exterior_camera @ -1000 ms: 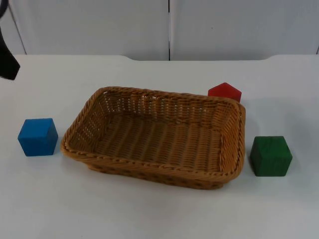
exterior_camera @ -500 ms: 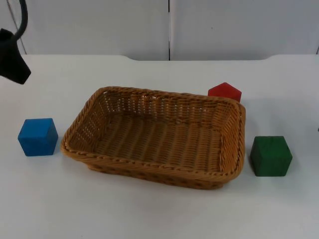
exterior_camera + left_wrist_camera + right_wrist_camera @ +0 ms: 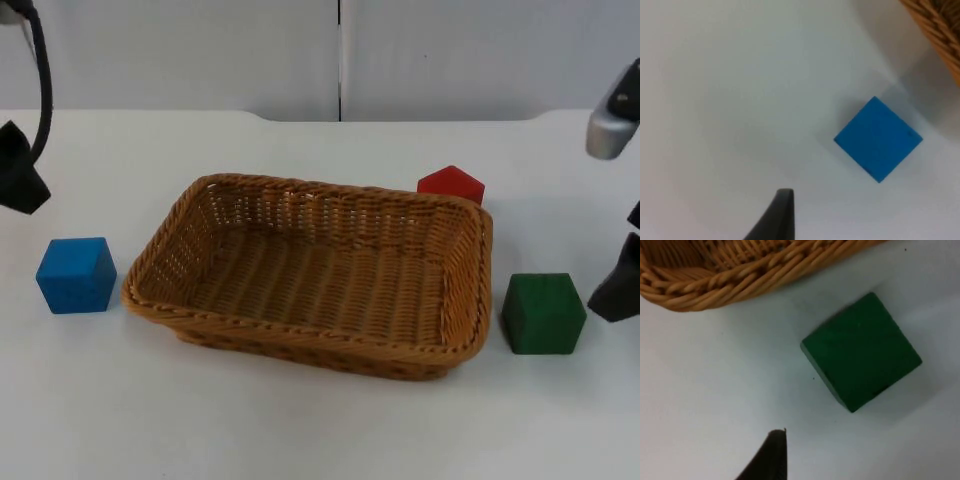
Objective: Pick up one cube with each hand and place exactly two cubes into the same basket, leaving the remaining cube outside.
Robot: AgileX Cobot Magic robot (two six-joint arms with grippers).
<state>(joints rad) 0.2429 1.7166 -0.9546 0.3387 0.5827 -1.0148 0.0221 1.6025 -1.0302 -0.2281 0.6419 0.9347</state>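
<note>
Left claw hangs beyond the blue cube, right claw beside the green cube; whether either is open I cannot tell. Off-centre descents could nudge cubes against the basket.

No readable text, label, brand, number or sign anywhere. Plain unmarked faces on blue wooden cube, green wooden cube and red wooden cube. Bare weave on brown wicker basket; blank white table top.
</note>
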